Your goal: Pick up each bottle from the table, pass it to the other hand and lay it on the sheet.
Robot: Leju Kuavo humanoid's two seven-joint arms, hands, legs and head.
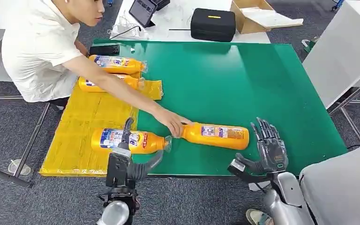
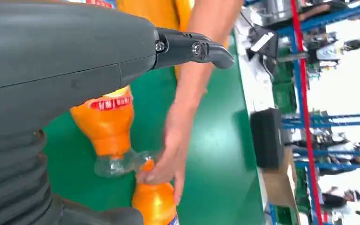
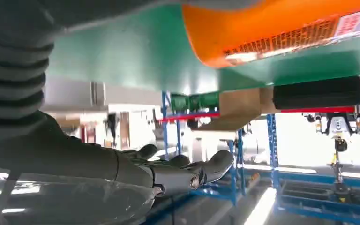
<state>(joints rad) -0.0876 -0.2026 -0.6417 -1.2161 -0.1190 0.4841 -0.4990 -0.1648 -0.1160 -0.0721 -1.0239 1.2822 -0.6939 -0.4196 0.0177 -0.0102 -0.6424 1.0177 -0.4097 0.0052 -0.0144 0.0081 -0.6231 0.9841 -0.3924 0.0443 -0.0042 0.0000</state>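
Observation:
Two orange bottles [image 1: 117, 64] [image 1: 108, 83] lie at the back of the yellow sheet [image 1: 75, 140]. A third orange bottle [image 1: 129, 140] [image 2: 105, 117] lies at the sheet's near right edge, its clear neck over the green table [image 1: 243, 79]. My left hand [image 1: 131, 161] [image 2: 75, 61] hovers at this bottle with thumb and fingers spread, gripping nothing. A fourth bottle [image 1: 218, 136] [image 3: 272, 28] lies on the green top; a person's hand [image 1: 173, 123] [image 2: 168, 159] grips its neck. Just right of its base, my right hand [image 1: 268, 147] [image 3: 183, 173] stands open, fingers apart.
The person leans in from the far left, arm stretched across the sheet. Behind the green top stand a black case [image 1: 212, 24], a cardboard box [image 1: 253, 16] and a tablet [image 1: 143, 11]. A white table [image 1: 342, 51] flanks the right side.

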